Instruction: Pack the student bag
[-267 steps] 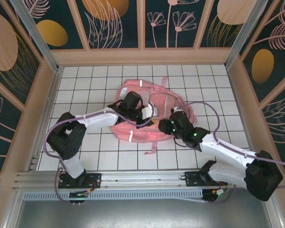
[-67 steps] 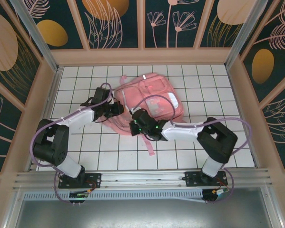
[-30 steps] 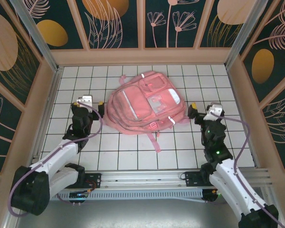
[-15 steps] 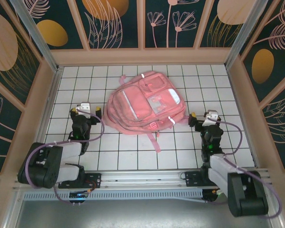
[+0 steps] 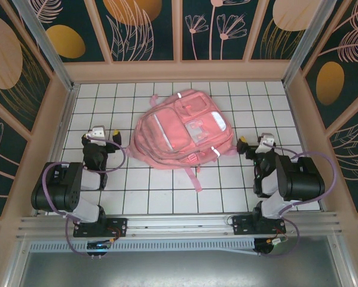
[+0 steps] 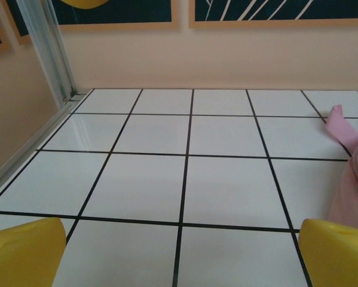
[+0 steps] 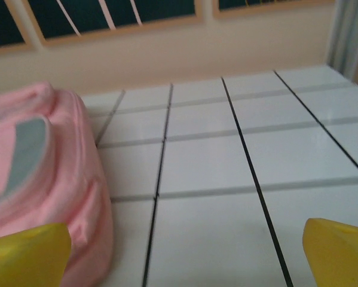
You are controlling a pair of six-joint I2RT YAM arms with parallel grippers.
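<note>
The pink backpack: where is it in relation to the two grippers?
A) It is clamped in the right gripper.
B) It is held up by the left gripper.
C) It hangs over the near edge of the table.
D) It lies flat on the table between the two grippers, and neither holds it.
D: the pink backpack lies flat on the tiled table, with the left gripper on one side and the right gripper on the other, both open and holding nothing.
</note>
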